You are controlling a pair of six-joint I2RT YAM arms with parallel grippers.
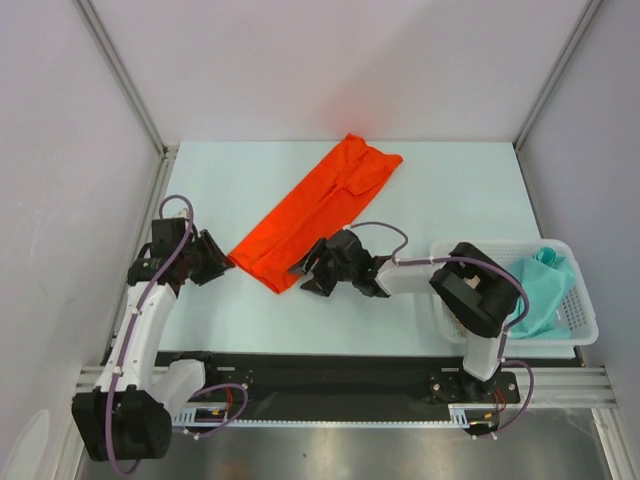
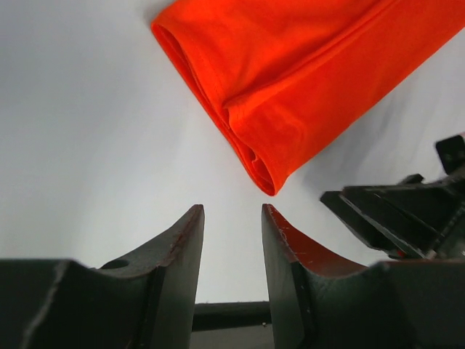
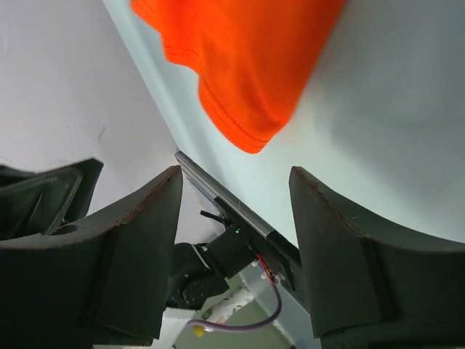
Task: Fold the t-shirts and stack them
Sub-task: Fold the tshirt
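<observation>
Top external view puts you early: the orange-red t-shirt point(image 1: 315, 205) lies as a long folded strip, slanting from mid-table point(image 1: 450, 190) to the far edge, not yet folded short. The teal t-shirt point(image 1: 545, 290) sits crumpled in the basket point(image 1: 585, 335) at the near right corner. The left gripper point(image 1: 222, 262) and right gripper point(image 1: 303, 276) flank the strip's near end, both empty with jaws parted.

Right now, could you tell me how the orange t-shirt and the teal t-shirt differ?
The orange t-shirt lies on the table; the teal t-shirt sits in the white basket. The orange one is folded into a long flat strip; the teal one is bunched up. Both are plain cloth, and neither is held.
</observation>
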